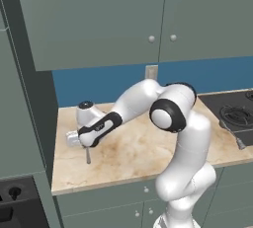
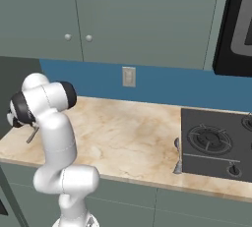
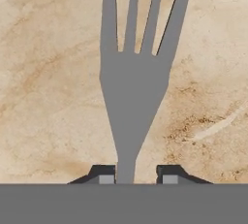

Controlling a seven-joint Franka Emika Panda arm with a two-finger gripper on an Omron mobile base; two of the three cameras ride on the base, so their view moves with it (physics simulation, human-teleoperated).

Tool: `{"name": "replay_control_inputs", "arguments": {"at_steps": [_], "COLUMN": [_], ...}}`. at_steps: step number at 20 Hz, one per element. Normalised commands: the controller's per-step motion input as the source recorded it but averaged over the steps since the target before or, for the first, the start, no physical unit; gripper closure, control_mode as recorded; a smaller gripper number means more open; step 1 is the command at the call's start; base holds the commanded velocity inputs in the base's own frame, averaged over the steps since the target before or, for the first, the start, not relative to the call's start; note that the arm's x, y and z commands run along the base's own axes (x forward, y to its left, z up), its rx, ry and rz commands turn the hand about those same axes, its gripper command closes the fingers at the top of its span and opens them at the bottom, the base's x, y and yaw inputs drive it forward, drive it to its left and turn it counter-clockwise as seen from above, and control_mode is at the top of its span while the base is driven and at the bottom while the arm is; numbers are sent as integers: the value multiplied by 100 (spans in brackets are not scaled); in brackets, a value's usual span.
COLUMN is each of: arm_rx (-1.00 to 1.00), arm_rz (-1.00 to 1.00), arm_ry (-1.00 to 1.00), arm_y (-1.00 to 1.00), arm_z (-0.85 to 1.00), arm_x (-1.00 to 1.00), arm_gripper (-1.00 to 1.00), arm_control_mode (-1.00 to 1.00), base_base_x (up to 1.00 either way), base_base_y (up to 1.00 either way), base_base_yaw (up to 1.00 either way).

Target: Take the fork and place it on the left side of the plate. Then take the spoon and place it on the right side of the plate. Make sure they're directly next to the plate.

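Note:
The fork [image 3: 133, 87], grey metal with four tines, hangs close before the hand camera with its narrow handle running down between my finger tips. My gripper [image 3: 136, 174] is shut on the fork's handle. In the left base view the fork [image 1: 88, 157] points down from the hand toward the marble counter [image 1: 133, 148], near the counter's left end. In the right base view the fork [image 2: 32, 134] slants behind the arm's elbow. The plate is out of view, and the spoon lies on the counter at the stove top's left edge.
A black stove top [image 2: 216, 142] lies at the right end of the counter, also seen as the stove top [image 1: 236, 116]. Grey wall cabinets [image 1: 99, 15] hang above a blue backsplash with a wall outlet [image 2: 129, 76]. A tall cabinet side [image 1: 20, 103] bounds the counter's left end.

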Motion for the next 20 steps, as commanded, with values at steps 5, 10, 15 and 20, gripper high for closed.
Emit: {"name": "replay_control_inputs", "arguments": {"at_steps": [5,10,15,20], "arm_rx": [4,9,2,1], "arm_rz": [0,0,0,-1], "arm_ry": [0,0,0,-2], "arm_y": [-67,-64,-19,-9], "arm_z": [-32,11,82,100], "arm_x": [-42,-42,-39,-37], "arm_gripper": [100,100,100,100], "arm_control_mode": [-100,-100,-100,-100], "base_base_x": [0,0,0,0], "base_base_y": [0,0,0,0], "base_base_yaw": [0,0,0,0]}}
